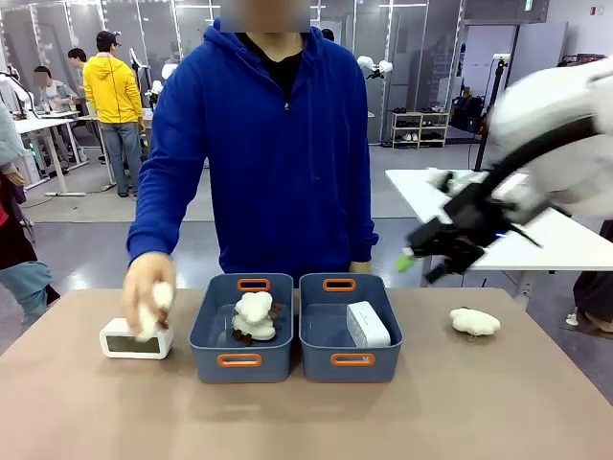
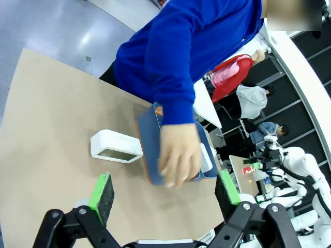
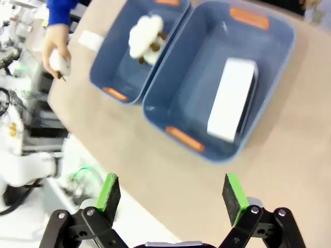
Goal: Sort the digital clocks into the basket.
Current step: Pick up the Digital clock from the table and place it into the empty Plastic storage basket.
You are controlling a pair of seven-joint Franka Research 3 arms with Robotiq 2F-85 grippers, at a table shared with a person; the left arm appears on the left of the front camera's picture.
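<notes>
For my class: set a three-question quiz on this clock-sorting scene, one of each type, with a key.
1. True or false: the right basket is empty.
2. Where is the unsorted clock? A) on the table, under the person's hand B) in the same basket C) on the floor
3. Fill in: the right gripper is ____, holding nothing.
Key: 1 false, the sorted clock lies in it; 2 A; 3 open.

no readable text or labels anywhere
</notes>
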